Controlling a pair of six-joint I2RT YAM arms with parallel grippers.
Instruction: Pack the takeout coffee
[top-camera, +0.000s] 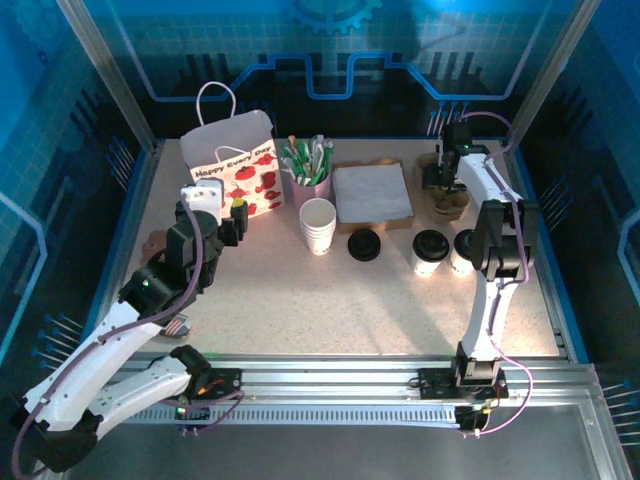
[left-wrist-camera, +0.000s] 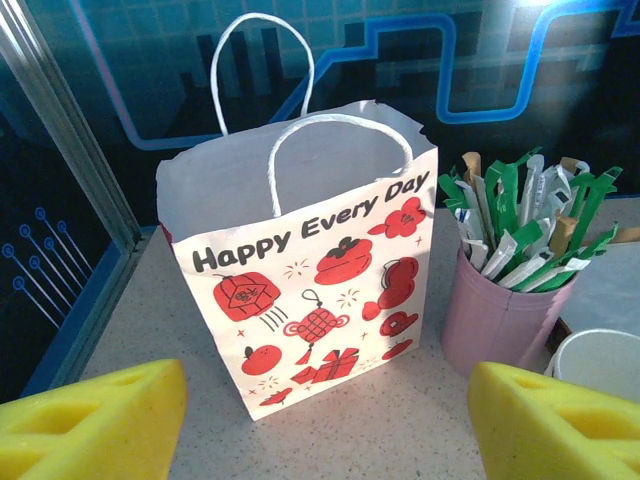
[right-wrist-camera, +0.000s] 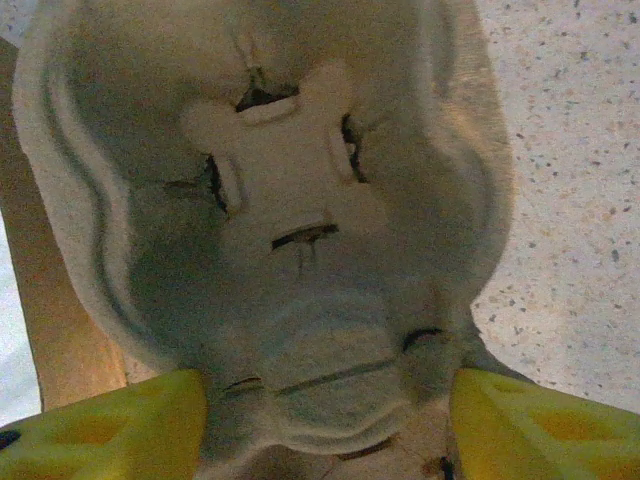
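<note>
One takeout coffee (top-camera: 430, 252): white cup with black lid on, upright on the worktop (top-camera: 330, 310), on the base side of the right hand (right-wrist-camera: 325, 420), well apart from the left hand (left-wrist-camera: 330, 425).
Second lidded cup (top-camera: 464, 248): just beside the coffee, partly behind the right arm.
Loose black lid (top-camera: 363, 246): flat, left of the coffee.
Left hand: wide, holding nothing, yellow fingers (left-wrist-camera: 90, 420) high over the worktop.
Ahead of left hand: gift bag (left-wrist-camera: 300, 300) upright, mouth open; pink cup (left-wrist-camera: 495, 320) of sticks just right of it.
Right hand: fingers spread, one each side of a pulp cup tray (right-wrist-camera: 280, 200) close beneath it.
</note>
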